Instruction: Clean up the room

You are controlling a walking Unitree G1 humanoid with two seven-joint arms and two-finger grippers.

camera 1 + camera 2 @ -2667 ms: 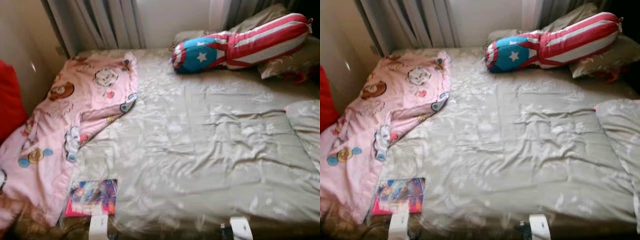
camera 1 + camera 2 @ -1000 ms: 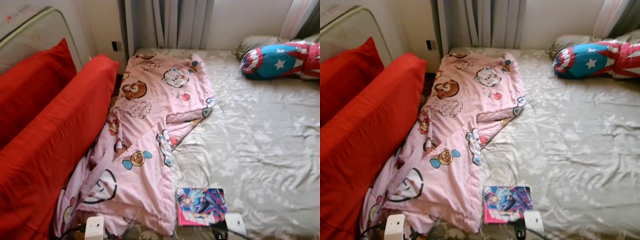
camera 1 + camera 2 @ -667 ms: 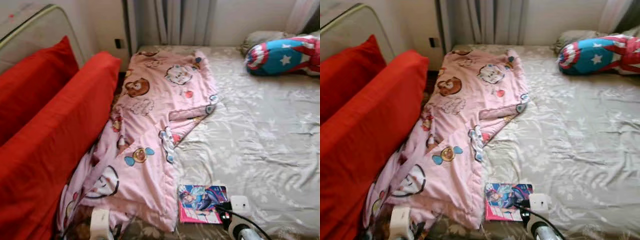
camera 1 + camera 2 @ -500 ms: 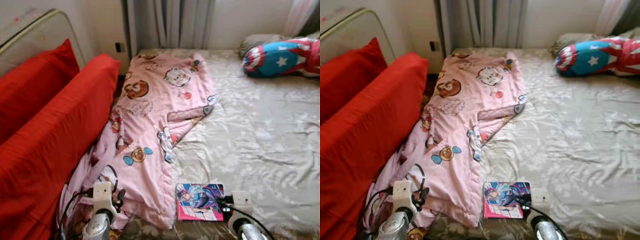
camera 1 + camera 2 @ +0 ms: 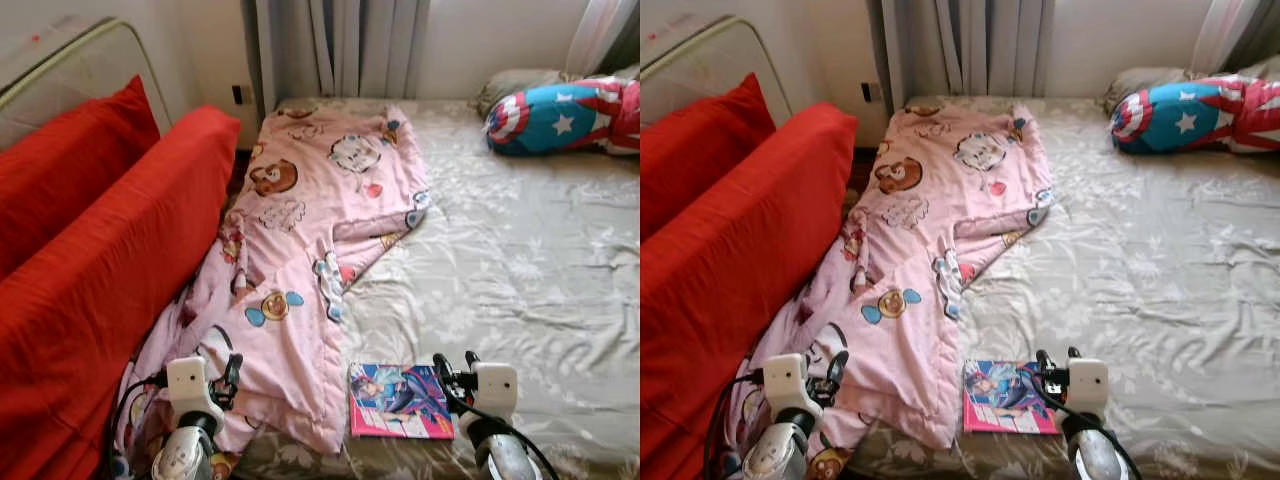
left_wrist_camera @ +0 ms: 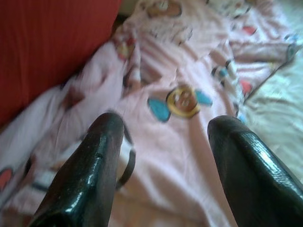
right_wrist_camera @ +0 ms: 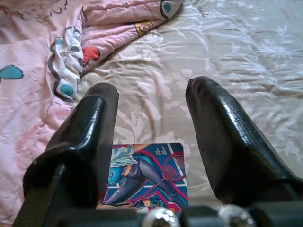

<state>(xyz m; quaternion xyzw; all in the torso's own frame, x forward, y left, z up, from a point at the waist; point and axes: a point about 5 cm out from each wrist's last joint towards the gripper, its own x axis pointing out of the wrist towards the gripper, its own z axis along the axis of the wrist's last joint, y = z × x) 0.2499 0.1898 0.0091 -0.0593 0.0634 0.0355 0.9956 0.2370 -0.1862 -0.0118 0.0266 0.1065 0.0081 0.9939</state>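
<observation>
Two red cushions lean along the robot's left, against the side of the bed; beside them a pink blanket, printed with cartoon bears and sweets, lies crumpled down the left part of the bed and hangs over its near edge; the left gripper hovers above this blanket with its fingers spread apart and empty; next comes a book with a colourful illustrated cover, flat on the grey floral sheet near the bed's front edge, its lettering too small to read; the right gripper hangs just over the book, jaws apart, holding nothing; at the far right a star-and-stripes bolster rests by the pillows.
</observation>
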